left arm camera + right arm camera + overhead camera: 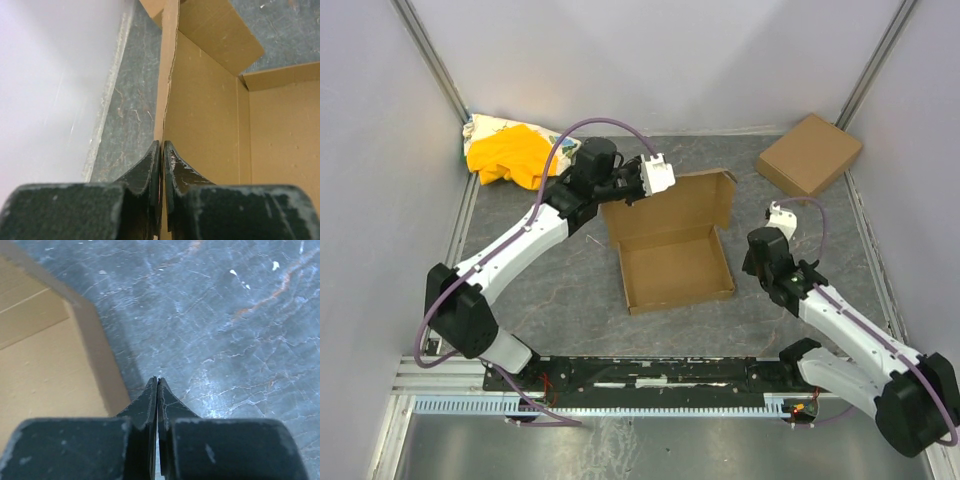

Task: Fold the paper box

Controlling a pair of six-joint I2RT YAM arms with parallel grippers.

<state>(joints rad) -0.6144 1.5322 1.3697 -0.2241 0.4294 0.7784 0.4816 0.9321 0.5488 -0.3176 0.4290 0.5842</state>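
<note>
Grey table (570, 295): left hand (161, 145) pinches paper box (675, 268) wall, right hand (157, 381) closed beside it.

Paper box (672, 250) plain brown cardboard, second box (810, 153) at far right corner same plain brown, cloth bundle (515, 150) at far left corner yellow and white, table (550, 300) dark grey marbled with pale veins, left arm (520, 245) and right arm (850, 325) white with black joints, cables (590, 124) purple

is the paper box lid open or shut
Open: the paper box shows its empty inside; the left end effector pinches the raised lid.
</note>
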